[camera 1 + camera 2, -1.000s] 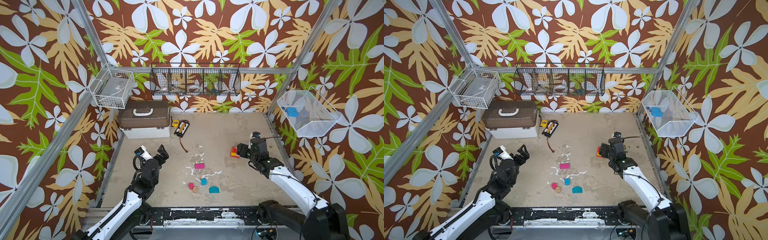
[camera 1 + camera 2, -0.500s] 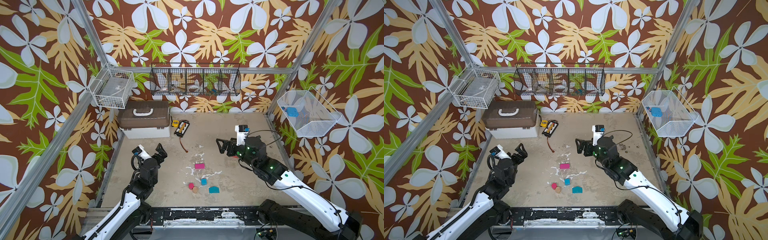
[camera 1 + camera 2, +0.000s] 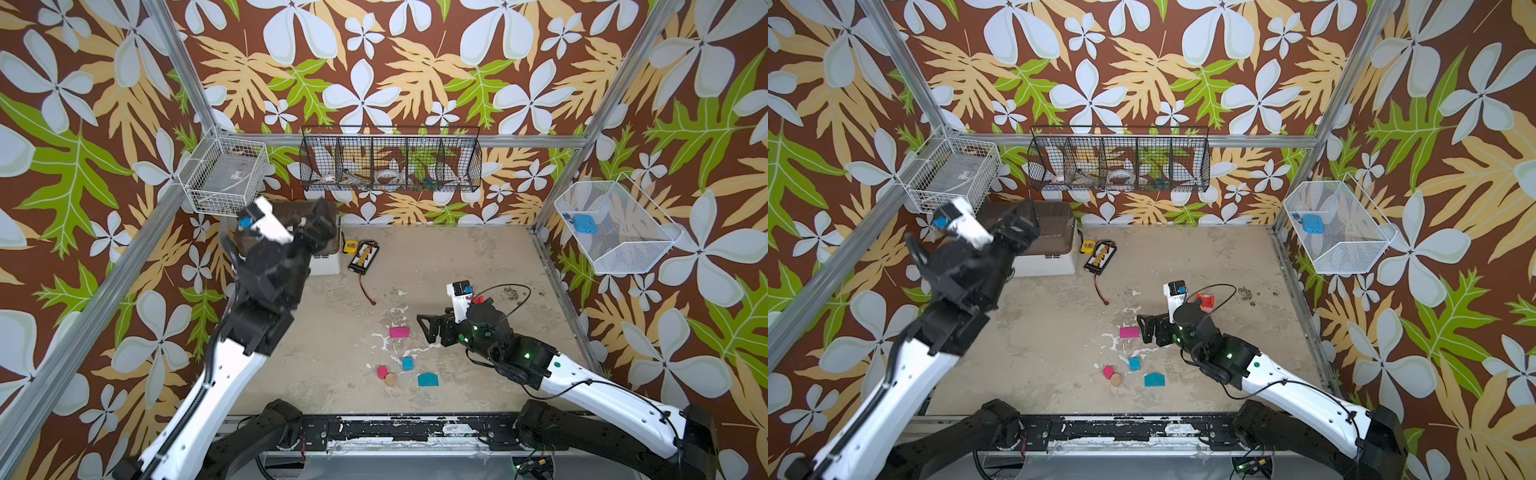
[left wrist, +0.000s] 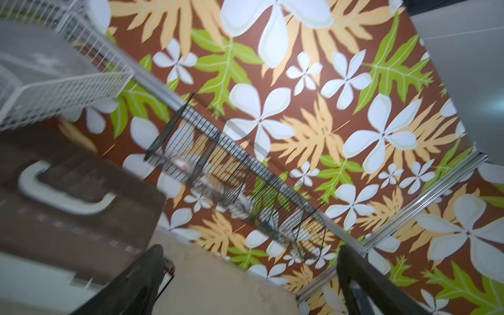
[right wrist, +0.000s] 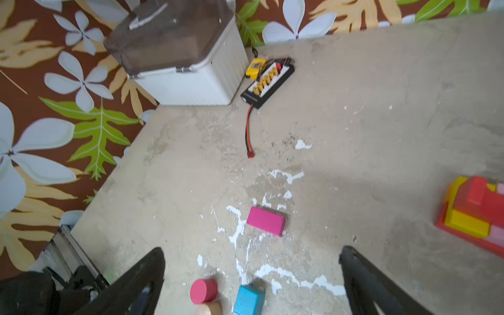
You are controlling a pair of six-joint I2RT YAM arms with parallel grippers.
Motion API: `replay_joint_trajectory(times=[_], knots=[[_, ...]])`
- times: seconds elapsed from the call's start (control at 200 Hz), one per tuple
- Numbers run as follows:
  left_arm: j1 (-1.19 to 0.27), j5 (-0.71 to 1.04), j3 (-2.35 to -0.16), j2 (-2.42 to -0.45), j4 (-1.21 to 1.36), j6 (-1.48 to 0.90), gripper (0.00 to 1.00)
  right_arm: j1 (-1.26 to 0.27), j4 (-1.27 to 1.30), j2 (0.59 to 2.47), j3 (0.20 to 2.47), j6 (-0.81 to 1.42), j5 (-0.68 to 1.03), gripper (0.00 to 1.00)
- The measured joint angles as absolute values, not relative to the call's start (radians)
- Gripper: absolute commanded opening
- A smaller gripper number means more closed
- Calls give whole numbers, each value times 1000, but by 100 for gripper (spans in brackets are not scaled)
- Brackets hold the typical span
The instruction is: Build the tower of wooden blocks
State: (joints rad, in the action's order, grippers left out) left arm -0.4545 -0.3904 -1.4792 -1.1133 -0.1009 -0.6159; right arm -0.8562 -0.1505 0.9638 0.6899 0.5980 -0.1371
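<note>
Five loose wood blocks point(image 3: 1128, 332) lie on the desk point(image 3: 457, 257) at lower centre in both top views: a magenta brick point(image 3: 400, 331), a blue cube point(image 3: 407, 363), a red cylinder point(image 3: 382, 371) just beside a tan cylinder point(image 3: 390, 379), and a teal house-shaped piece point(image 3: 428, 379). Right of centre, the tower point(image 3: 1204, 302) is a low red, yellow and pink stack, largely hidden behind the right wrist. The right gripper point(image 3: 426, 330) hovers just right of the magenta brick, jaws wide and empty; the left gripper point(image 3: 319, 222), high and blurred at upper left, likewise has its jaws apart, holding nothing.
</note>
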Motion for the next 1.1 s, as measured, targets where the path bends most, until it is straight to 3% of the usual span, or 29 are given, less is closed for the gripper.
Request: replay_joint_trajectory(times=[0.085,0.185,0.565,0.961,1.096], knots=[[-455,-420,-1596,-1143,-160,-598,100,-860,-150,979,669,606,-162,99],[-454,-486,-1559,-1116,-153,-579,100,-867,-152,1024,669,624,-184,98],[-454,-619,-1169,-1034,-97,-496,100,-1000,-165,1376,791,674,-306,100],[-453,-649,-719,-903,23,-597,98,-1007,-126,1732,946,702,-355,100],[-453,-634,-573,-881,99,-645,97,-1007,-122,1802,986,707,-356,93]])
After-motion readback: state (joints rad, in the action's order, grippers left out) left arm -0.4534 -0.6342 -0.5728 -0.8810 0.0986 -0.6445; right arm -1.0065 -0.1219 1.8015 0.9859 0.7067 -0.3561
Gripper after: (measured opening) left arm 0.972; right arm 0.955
